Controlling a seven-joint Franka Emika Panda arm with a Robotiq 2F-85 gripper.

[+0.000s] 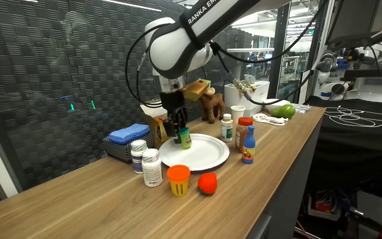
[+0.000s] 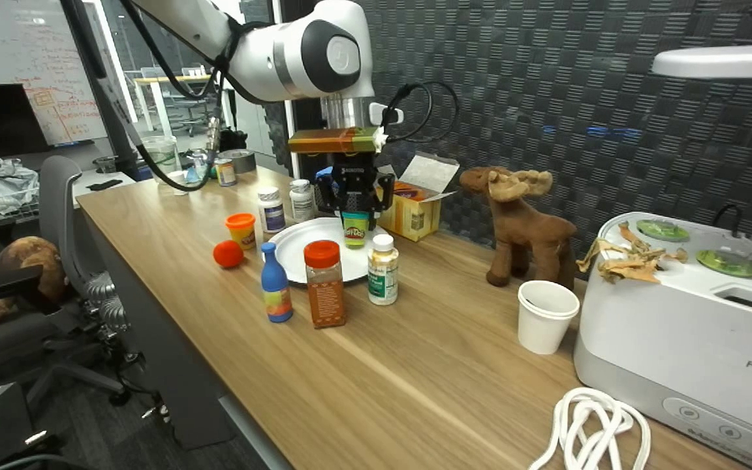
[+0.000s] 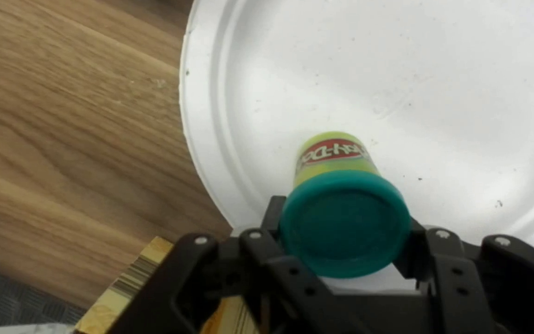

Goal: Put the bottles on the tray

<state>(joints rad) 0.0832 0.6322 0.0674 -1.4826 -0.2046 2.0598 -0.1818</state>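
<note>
Arm [image 1: 169,49]: white, rounded shells with black joint covers [image 2: 316,52] — a pale disc [image 2: 343,54] marks 1 cover in an exterior view. Lettering [image 1: 202,11]: white on black, legible as "RANKA EM". A black strap [image 1: 190,30] crosses the arm. Black cables [image 1: 258,61] loop outside the shells; an inline connector [image 1: 240,86] has a metallic finish. Wrist collar [image 2: 348,112]: silver. Gripper [image 3: 345,227]: black, jointed, with 4 pale round screw heads [image 3: 254,235] — 2 per side.

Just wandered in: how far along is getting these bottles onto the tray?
Done: no bottle stands released on the round white tray. In hand: the black hand grips a teal-lidded green plastic tub, over or touching it, unclear which. Likely left: three white plastic bottles, a brownish red-lidded jar, a blue bottle and an orange-lidded yellow tub stand beside it.
</note>
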